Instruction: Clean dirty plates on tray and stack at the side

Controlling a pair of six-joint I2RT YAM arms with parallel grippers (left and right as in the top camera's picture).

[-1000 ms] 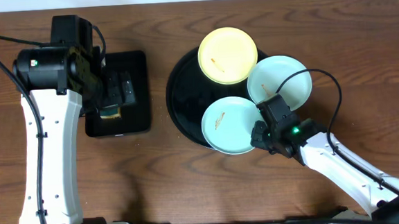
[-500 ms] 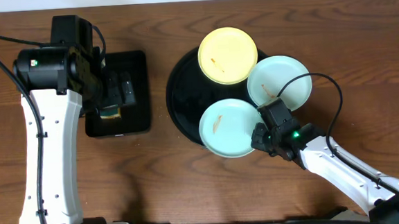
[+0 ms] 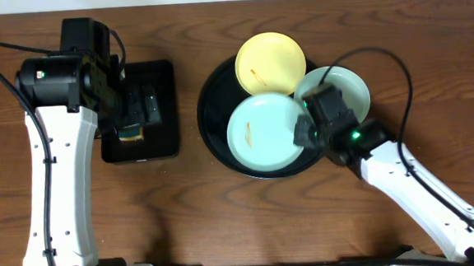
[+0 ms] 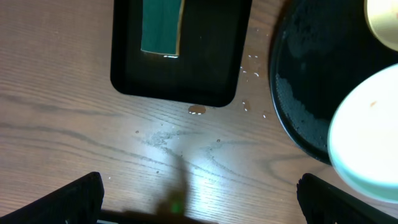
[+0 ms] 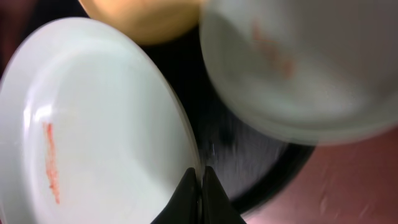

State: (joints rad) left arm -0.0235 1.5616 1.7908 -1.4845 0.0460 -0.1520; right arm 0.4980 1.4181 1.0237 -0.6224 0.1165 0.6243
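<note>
The round black tray (image 3: 216, 122) holds two plates. A pale yellow plate (image 3: 270, 61) sits at its far side. A mint plate (image 3: 345, 85) rests on its right rim. My right gripper (image 3: 303, 133) is shut on the right rim of the second mint plate (image 3: 258, 136), which carries an orange smear and is lifted and tilted over the tray. In the right wrist view the fingers (image 5: 200, 180) pinch that plate's rim (image 5: 93, 124). My left gripper (image 4: 199, 199) is open and empty above the small black tray, left of the round one.
A small rectangular black tray (image 3: 153, 113) with a green-and-yellow sponge (image 4: 160, 28) stands to the left. Water drops (image 4: 249, 68) lie on the wood between the two trays.
My right gripper has lifted the near mint plate and carried it up and away from me over the tray. The left arm has not moved.
</note>
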